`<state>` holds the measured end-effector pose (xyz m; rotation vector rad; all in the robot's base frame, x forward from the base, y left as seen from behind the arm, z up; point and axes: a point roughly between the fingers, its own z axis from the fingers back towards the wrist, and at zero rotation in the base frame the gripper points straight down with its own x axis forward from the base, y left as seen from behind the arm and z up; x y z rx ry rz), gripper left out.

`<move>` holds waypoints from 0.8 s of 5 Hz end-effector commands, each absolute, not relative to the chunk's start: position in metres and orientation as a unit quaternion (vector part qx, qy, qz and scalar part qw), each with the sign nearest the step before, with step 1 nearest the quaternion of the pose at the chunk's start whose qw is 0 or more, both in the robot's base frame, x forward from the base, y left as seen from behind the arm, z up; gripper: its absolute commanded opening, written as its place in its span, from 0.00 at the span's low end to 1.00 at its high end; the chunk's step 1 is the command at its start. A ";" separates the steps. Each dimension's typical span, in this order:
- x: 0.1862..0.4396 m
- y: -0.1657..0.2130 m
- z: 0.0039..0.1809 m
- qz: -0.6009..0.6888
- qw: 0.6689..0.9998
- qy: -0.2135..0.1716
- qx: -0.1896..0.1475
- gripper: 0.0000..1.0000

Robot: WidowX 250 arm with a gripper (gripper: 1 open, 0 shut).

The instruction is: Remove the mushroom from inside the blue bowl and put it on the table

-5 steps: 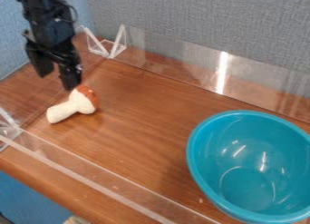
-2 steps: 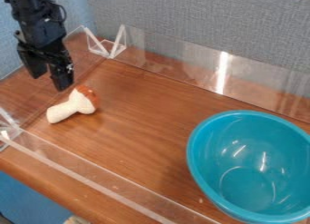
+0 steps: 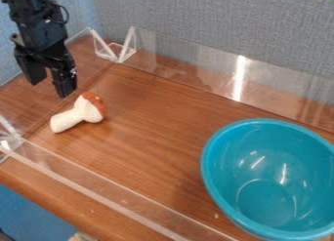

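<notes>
Looks like a lab test bench: wood-grain table (image 3: 156,118) fenced by clear acrylic walls (image 3: 222,69), grey fabric backdrop (image 3: 222,20) behind.

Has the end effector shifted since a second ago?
Yes. The end effector has drifted left in the picture, away from the mushroom, which lies where it did on the table.

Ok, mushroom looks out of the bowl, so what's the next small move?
Probably just lift the gripper clear and stop. The mushroom lies on the table, apart from the open fingers, and the blue bowl holds nothing.
</notes>
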<state>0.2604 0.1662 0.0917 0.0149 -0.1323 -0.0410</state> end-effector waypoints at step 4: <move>0.288 0.164 0.089 0.009 0.997 -0.073 0.022 1.00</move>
